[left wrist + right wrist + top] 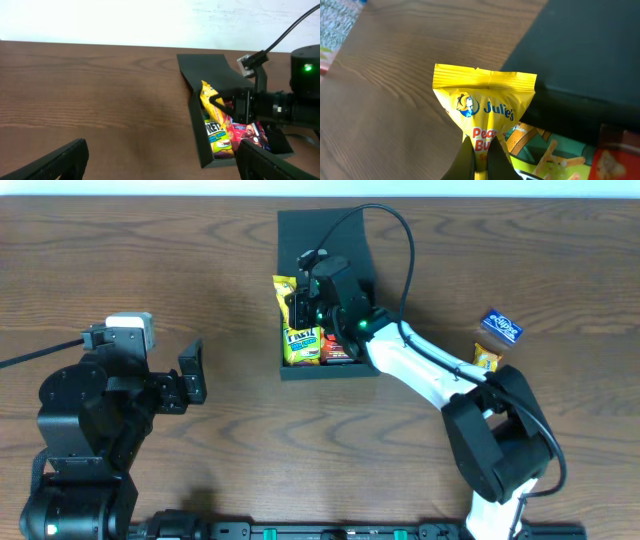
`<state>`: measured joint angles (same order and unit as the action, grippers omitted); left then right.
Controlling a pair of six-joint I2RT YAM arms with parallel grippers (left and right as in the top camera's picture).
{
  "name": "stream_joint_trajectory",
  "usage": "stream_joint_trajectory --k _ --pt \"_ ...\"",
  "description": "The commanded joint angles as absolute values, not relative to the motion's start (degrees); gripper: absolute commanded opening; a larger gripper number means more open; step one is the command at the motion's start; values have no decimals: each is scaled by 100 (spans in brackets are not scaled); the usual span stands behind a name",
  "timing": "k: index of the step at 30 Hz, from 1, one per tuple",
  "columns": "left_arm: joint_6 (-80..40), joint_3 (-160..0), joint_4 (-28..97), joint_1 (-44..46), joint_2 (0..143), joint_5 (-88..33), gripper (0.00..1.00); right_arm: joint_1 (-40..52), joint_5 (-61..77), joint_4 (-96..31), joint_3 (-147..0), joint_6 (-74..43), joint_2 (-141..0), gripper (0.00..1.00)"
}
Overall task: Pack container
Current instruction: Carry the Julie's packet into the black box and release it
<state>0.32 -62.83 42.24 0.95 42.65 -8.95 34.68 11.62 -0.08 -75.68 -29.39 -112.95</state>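
My right claw (481, 156) is pinched almost fully closed on a yellow Julie's snack packet (485, 100), the two fingertips pressing the lower middle of the wrapper. The crimped end of the packet points away from my fingers. I hold it at the left wall of the container (330, 235), partly over the rim and partly over bare table (150, 260). I cannot tell whether the packet touches anything beneath it.

The container is a black box at the far middle of the table, its flap lid lying open on the far side. Inside, at the near end, a green packet (300, 345) lies on the left and a red one (336, 350) just beside it on the right. My right arm reaches in across the box's near right corner, and its cable (400, 240) arcs over the lid.

Right of the box, well apart from it, lie a blue packet (501, 327) and a small orange one (486, 359).

My left claw (193, 372) is spread wide, holding nothing, over the table well to the left of the box.
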Motion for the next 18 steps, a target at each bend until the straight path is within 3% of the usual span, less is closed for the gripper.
stream_joint_trajectory --k 1,18 --pt "130 -6364 4224 67 4276 -838 95 3529 1079 -5 -7575 -3387 -11428 2" --pt "130 -6364 4224 67 4276 -840 95 3607 794 -305 -7575 -3752 -11472 2"
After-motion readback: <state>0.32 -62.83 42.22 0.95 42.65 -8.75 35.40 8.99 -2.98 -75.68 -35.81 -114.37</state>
